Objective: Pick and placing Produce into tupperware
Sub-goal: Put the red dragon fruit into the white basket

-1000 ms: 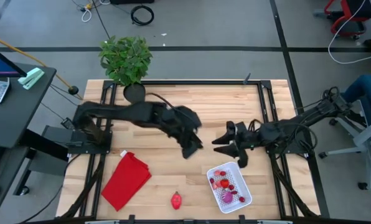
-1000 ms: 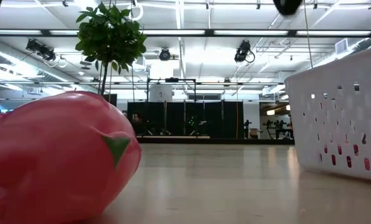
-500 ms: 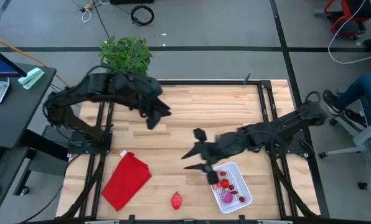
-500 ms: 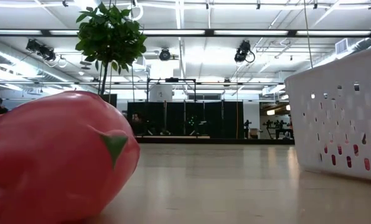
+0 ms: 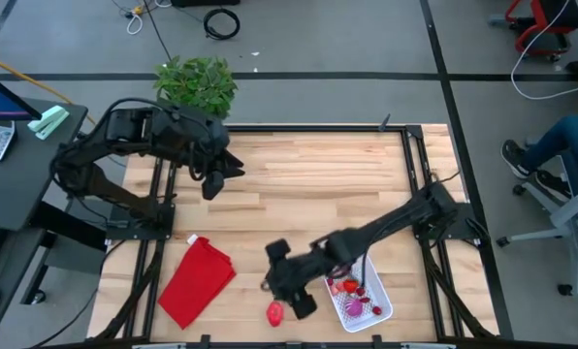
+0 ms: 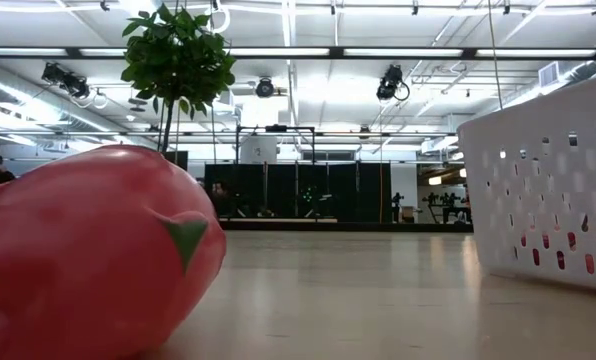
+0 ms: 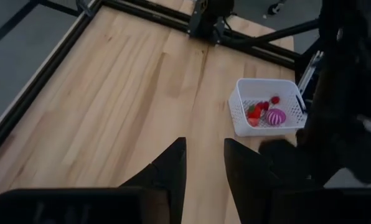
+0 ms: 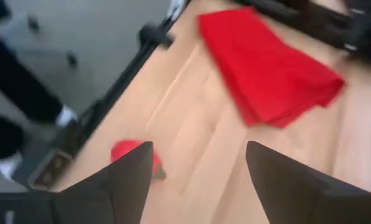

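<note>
1. Pale wooden worktop (image 5: 299, 184) inside a dark frame, grey floor all round, potted plant (image 5: 197, 89) at the far edge
2. Loose red toy strawberry (image 5: 275, 312) lying alone near the front edge, between red folded cloth (image 5: 197, 279) and white perforated tupperware (image 5: 379, 288), apart from both
3. Tupperware already carrying red pieces and a purple ball (image 7: 276, 117)
4. Right hand (image 5: 287, 288) released, fingers spread wide, reaching across well above the worktop, strawberry just beside it toward the front edge and lined up near one finger in the wrist view (image 8: 134, 154)
5. Left hand (image 5: 214, 174) parted and empty, well apart near the plant, so plainly the farther arm
6. Likely next: drop to straddle the strawberry, then carry back to the tupperware
</note>
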